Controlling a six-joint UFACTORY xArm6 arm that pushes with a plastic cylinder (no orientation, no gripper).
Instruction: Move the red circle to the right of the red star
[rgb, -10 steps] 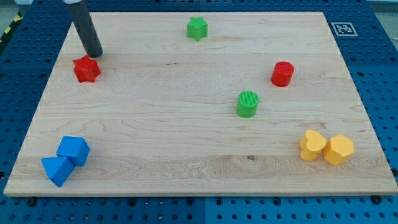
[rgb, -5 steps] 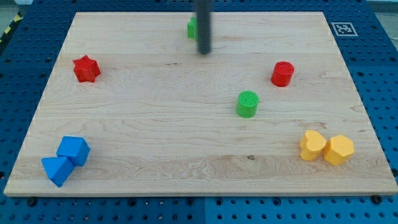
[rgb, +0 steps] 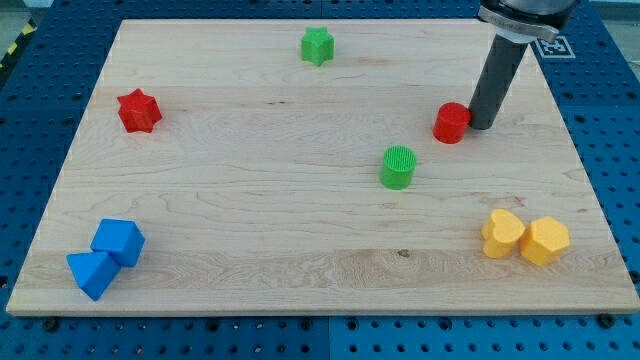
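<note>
The red circle (rgb: 451, 123) is a short red cylinder at the view's right on the wooden board (rgb: 250, 200). My tip (rgb: 479, 125) stands just to its right, touching or nearly touching its side. The red star (rgb: 138, 110) lies far off at the view's upper left, well apart from both.
A green star (rgb: 317, 45) sits at the view's top centre. A green cylinder (rgb: 398, 167) lies just below and left of the red circle. Two yellow blocks (rgb: 502, 234) (rgb: 544, 240) sit at the lower right, two blue blocks (rgb: 119, 241) (rgb: 91, 273) at the lower left.
My tip swept from beside the red star, across the top of the board, to the right side of the red circle. The red circle has shifted slightly to the left.
</note>
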